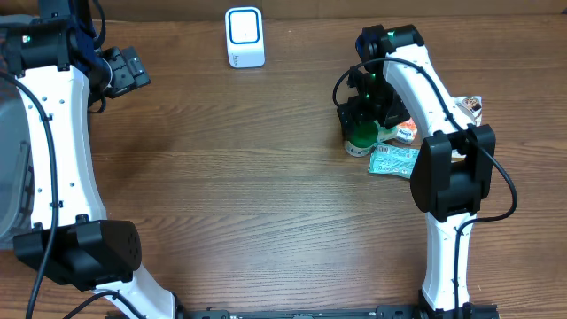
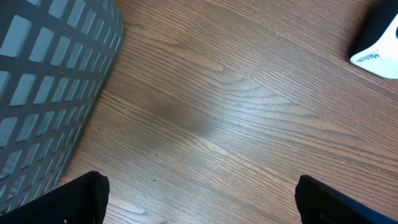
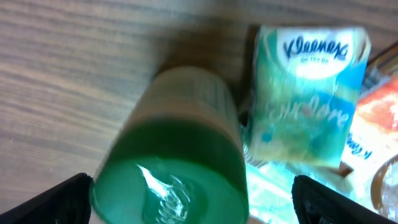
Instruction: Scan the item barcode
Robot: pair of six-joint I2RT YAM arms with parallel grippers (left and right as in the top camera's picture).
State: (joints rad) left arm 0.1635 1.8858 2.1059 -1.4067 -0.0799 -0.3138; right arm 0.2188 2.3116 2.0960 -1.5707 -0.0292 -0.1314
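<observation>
Container with a green cap, the item I have to scan, sits on the wooden table towards its right side, directly under my right gripper. On the right wrist camera it is close and blurred, its cap towards the lens, between the two dark fingertips. Those fingers are spread wide. The one at the right edge of that view stands clear of the container, and I cannot tell whether the other touches it. Just beside the container, on its right in that view, lies a teal and white Kleenex tissue pack, with an orange-red packet at its far side. From overhead, this small cluster sits close against the right arm. The white barcode scanner stands at the far edge of the table, near the middle, well apart from the container. My left gripper is at the far left, its fingers spread wide over bare wood with nothing between them. A grey mesh basket is beside it.
</observation>
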